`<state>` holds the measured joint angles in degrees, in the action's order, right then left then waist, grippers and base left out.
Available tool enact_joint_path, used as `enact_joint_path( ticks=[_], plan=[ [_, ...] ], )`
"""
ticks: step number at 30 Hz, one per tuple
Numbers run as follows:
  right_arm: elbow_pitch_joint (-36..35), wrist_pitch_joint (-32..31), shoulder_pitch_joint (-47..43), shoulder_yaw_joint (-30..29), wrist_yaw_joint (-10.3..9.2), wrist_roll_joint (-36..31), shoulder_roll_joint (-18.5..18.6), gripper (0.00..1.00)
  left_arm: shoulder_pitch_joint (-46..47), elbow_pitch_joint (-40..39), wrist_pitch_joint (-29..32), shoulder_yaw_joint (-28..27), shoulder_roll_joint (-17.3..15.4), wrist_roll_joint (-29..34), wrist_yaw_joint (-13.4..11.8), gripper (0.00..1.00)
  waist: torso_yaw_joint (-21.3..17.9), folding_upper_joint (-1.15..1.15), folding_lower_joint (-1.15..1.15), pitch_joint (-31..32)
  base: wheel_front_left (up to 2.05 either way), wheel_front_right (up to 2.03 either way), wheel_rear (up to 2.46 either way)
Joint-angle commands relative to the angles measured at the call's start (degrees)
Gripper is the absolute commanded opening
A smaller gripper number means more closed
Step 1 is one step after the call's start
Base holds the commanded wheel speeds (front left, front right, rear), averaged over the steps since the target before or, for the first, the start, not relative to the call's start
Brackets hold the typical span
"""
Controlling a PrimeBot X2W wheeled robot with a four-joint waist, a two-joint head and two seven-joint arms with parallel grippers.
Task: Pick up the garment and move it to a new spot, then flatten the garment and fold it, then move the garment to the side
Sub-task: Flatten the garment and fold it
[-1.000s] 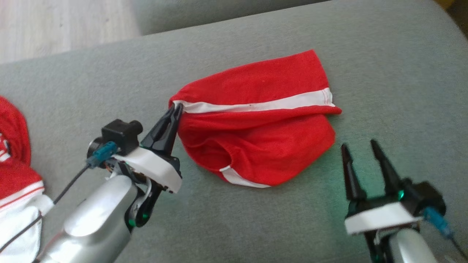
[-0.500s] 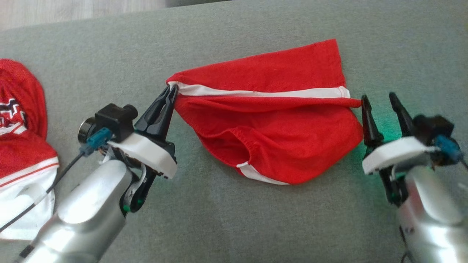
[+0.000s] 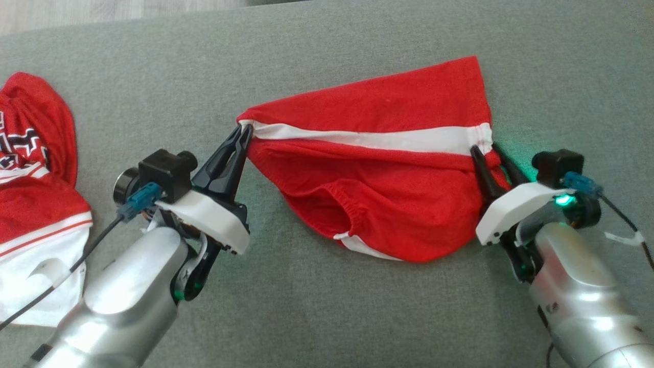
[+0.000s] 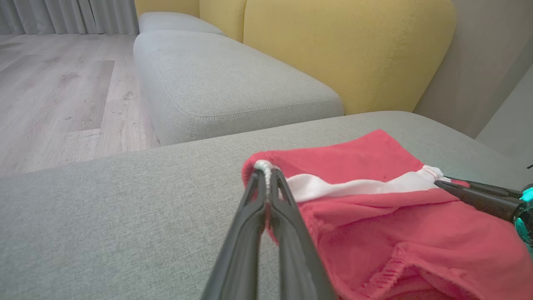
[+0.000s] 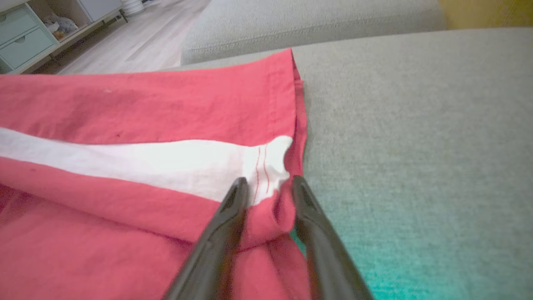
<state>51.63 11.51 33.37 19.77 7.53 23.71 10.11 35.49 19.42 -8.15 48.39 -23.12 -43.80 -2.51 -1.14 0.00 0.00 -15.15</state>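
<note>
The garment (image 3: 388, 199) is a pair of red shorts with a white side stripe, lying crumpled on the grey sofa cushion (image 3: 327, 317). My left gripper (image 3: 244, 132) is shut on the left end of the white stripe, and in the left wrist view the left gripper (image 4: 266, 171) pinches that fabric edge at its tips. At the right hem, my right gripper (image 3: 485, 149) straddles the cloth. In the right wrist view the right gripper (image 5: 268, 183) has its jaws still apart, with a bunched fold of the garment (image 5: 125, 96) between them.
A second red and white garment (image 3: 36, 204) lies heaped at the cushion's left edge. A yellow backrest (image 4: 345, 50), another grey cushion (image 4: 225, 83) and wood floor (image 4: 54, 96) lie beyond. A pale green cabinet (image 5: 21, 37) stands far off.
The head camera has shifted. My right gripper came up from the lower right to the garment's right hem, and its jaws have narrowed around the fold. The left gripper kept its hold.
</note>
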Motion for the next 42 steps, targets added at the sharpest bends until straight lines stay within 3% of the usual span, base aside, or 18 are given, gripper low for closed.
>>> enact_joint_path(
  ticks=[1,2,3,9,15,21,28,31,35,40,41,42],
  plan=[
    [-0.27,-0.26,0.76,2.22,-0.04,1.30,-0.10,0.29,2.82,-1.16,-0.70,-1.94,-1.42,0.51,0.00,0.00,0.11,0.00,0.00,0.02,0.00,0.00,0.00],
    [0.29,-0.81,0.77,3.06,-0.04,2.36,-0.24,0.07,2.82,-1.12,-0.73,-1.89,-1.41,0.51,0.00,0.00,0.19,0.00,0.00,0.06,0.00,0.00,0.00],
    [0.59,-1.15,0.84,4.05,-0.04,3.23,-0.24,0.00,2.81,-1.05,-0.77,-1.86,-1.40,0.50,0.00,0.00,0.25,0.00,0.00,0.12,0.00,0.00,0.00],
    [1.15,1.29,2.61,7.40,-0.04,4.87,2.07,0.00,2.88,-0.87,-1.78,-1.80,-1.47,0.78,-0.01,0.00,0.14,0.00,0.00,1.24,0.00,0.00,0.00],
    [-2.06,3.29,6.14,3.97,-0.04,4.78,5.35,0.00,6.67,-2.12,-4.07,-2.03,-2.55,4.05,0.54,0.00,-1.05,0.00,0.00,2.61,0.00,0.00,0.00],
    [-11.01,3.47,15.07,-1.71,-0.04,4.73,11.16,0.00,22.26,-2.28,-5.58,-3.97,-1.34,9.72,2.92,0.00,-3.84,0.00,0.00,-0.50,0.00,0.00,0.00],
    [-12.26,2.80,25.28,-3.08,-0.04,3.65,12.80,0.00,38.15,3.40,-6.76,-5.89,3.28,15.97,5.69,0.00,-6.85,0.00,0.00,-6.21,0.00,0.00,0.00],
    [-11.73,2.81,24.69,-2.64,-0.04,3.65,11.81,0.00,37.44,4.06,-6.81,-6.02,4.38,16.24,6.42,0.00,-7.33,0.00,0.00,-7.06,0.00,0.00,0.00],
    [-10.39,2.53,18.38,-0.08,-0.04,3.25,10.06,0.00,28.97,3.37,-6.83,-4.83,4.25,17.77,7.08,0.00,-7.59,0.00,0.00,-8.16,0.00,0.00,0.00],
    [-10.13,3.23,6.18,-0.18,-0.04,2.32,8.97,0.00,12.66,-2.27,-6.84,-7.50,4.00,18.51,4.68,0.00,-6.33,0.00,0.00,-7.99,0.00,0.00,0.00],
    [-10.49,3.32,3.35,-1.10,-0.04,2.42,8.56,0.15,9.27,-3.65,-6.84,-8.14,3.96,18.86,4.18,0.00,-6.01,0.00,0.00,-7.56,0.00,0.00,0.00],
    [-11.14,3.38,0.52,-2.07,-0.04,2.46,8.11,1.00,5.95,-5.04,-6.84,-8.73,3.81,19.27,3.81,0.00,-5.80,0.00,0.00,-7.10,0.00,0.00,0.00]
  ],
)
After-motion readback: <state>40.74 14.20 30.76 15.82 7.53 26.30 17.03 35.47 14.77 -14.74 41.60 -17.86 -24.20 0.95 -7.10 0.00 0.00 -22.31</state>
